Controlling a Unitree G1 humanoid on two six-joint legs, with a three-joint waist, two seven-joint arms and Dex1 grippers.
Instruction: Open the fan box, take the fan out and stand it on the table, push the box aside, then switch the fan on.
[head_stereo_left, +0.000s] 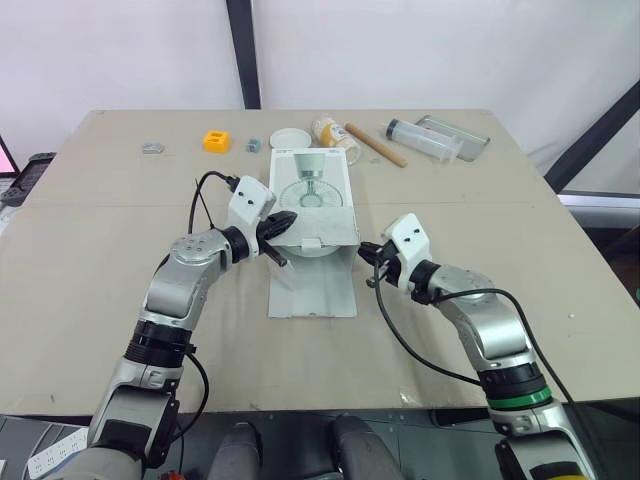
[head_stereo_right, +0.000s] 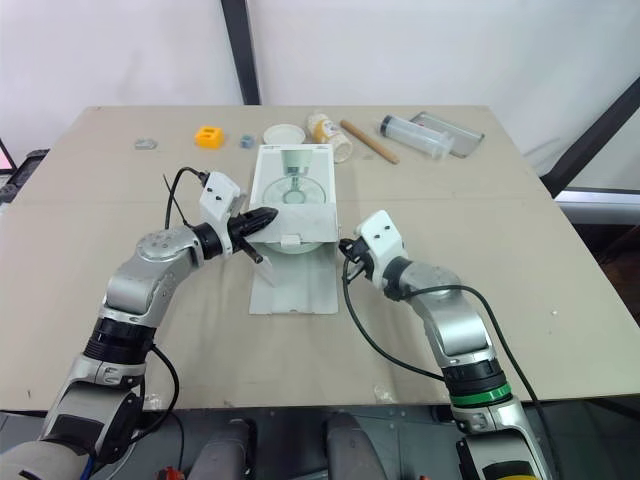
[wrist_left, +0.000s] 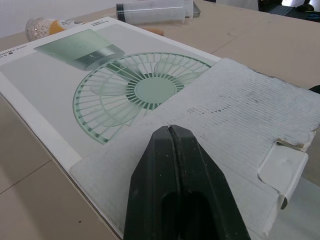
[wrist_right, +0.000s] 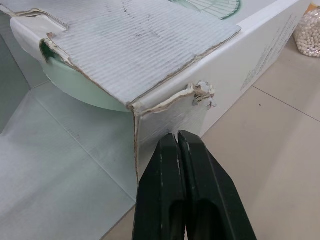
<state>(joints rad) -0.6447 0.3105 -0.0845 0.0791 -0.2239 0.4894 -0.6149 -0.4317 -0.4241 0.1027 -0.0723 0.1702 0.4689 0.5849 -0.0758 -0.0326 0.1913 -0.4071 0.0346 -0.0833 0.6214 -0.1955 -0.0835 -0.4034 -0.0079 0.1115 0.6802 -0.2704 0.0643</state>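
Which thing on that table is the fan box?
Look at the middle of the tan table, between the left gripper and the right gripper. The fan box lies flat there. Unlike the orange block and syringe beyond it, it is a big white carton with a green fan printed on top and one flap open.

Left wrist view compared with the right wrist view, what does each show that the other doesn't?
Left wrist: the syringe beyond the fan box, and the shut left gripper. Right wrist: the pale green fan inside the opening, the box's torn corner, and the shut right gripper. Shared: the fan box, its folded-back flap and the bead jar.
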